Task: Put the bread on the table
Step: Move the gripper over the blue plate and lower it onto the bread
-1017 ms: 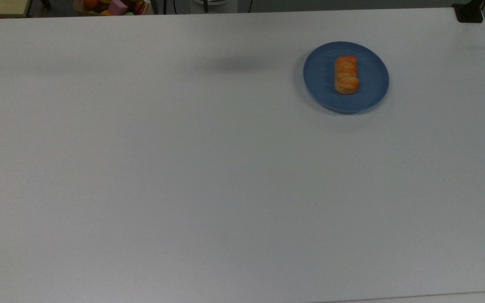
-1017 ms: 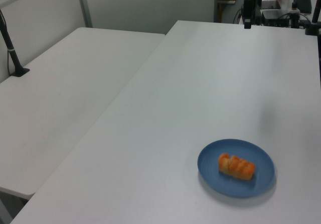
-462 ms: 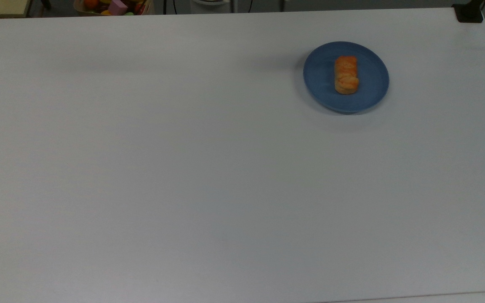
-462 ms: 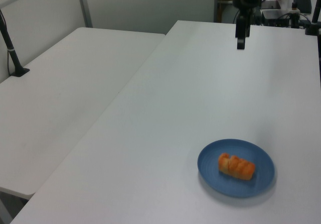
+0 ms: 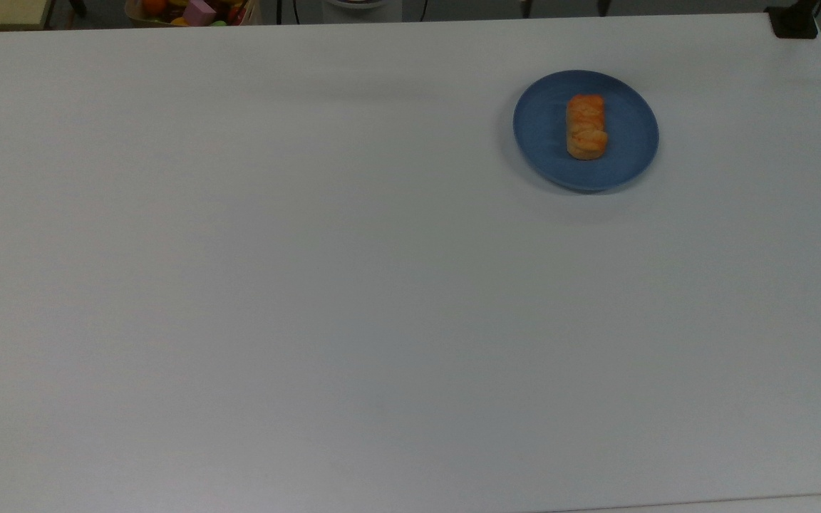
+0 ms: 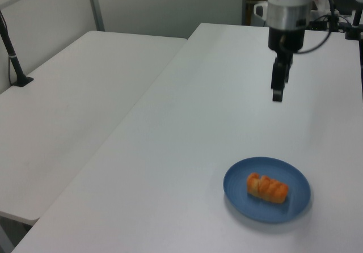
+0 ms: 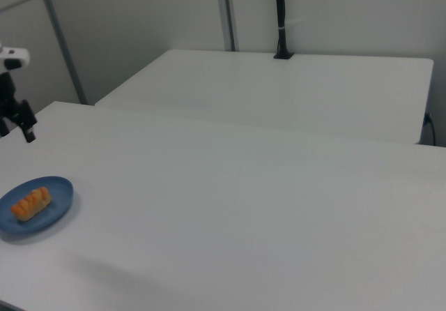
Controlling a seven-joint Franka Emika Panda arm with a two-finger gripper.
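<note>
Pincer [image 6: 277, 93] advanced toward plate [image 6: 235, 182]; fingers open. Bread [image 6: 267, 188] lies nearer the camera in the left view, long axis crosswise, on the blue plate.

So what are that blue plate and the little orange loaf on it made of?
The blue plate looks like matte plastic or melamine: even colour, no shine, thin raised rim. The bread has a glazed golden braided top and paler sides, like baked pastry; it may well be a toy replica, I can't tell.
</note>
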